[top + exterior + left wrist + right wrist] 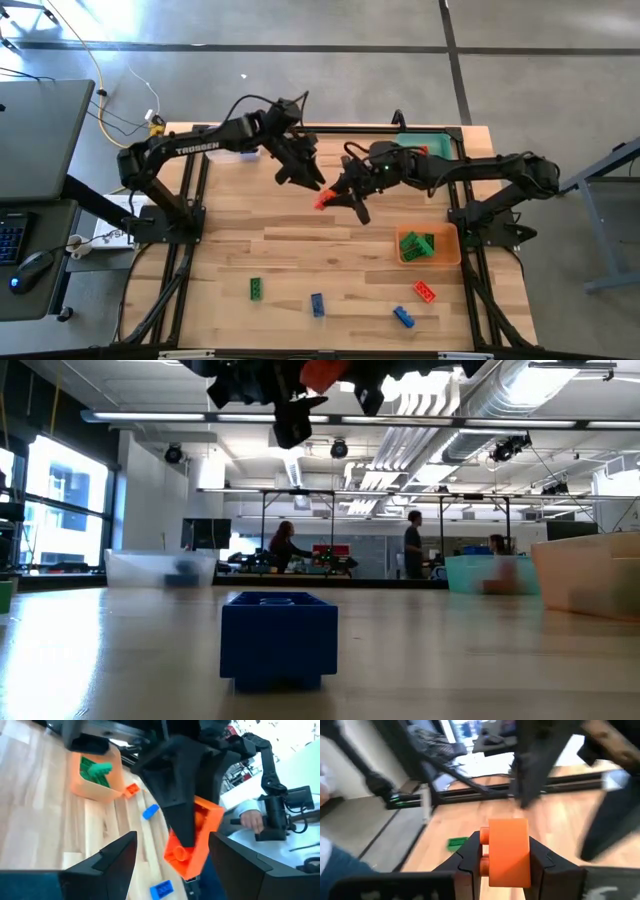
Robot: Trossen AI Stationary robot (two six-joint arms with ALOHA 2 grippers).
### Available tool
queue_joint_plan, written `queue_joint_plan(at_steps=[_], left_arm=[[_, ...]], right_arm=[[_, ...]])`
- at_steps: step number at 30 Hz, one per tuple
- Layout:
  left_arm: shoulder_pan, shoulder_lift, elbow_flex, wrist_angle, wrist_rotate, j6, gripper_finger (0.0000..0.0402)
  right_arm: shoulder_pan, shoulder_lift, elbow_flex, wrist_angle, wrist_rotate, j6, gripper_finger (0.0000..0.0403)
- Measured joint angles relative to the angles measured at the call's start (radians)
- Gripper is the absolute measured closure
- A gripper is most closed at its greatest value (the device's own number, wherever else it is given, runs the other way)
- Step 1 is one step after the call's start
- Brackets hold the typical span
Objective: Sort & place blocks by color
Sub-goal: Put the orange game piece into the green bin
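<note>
From above, my right gripper (345,190) was clamped on a red brick (322,199) in mid-air over the table's centre, and the left gripper (305,177) hung just beside it, fingers apart. I judged the close arms could knock together and drop the brick. Level across the table, both hung high above a blue brick (278,639). The left wrist view showed the red brick between its spread fingers (115,857). The right wrist view showed it pinched.
</note>
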Motion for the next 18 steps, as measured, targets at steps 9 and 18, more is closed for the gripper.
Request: queue_joint_plan(at_steps=[9,18], left_arm=[[0.122,0.0,0.0,-0.002,-0.008,0.099,0.0167],[0.217,0.0,0.0,-0.039,-0.177,0.249,0.0167]], right_arm=[[-0.056,-0.001,0.0,-0.086,0.139,0.07,0.0329],[-0.093,-0.001,0.0,-0.214,0.311,0.169,0.0328]])
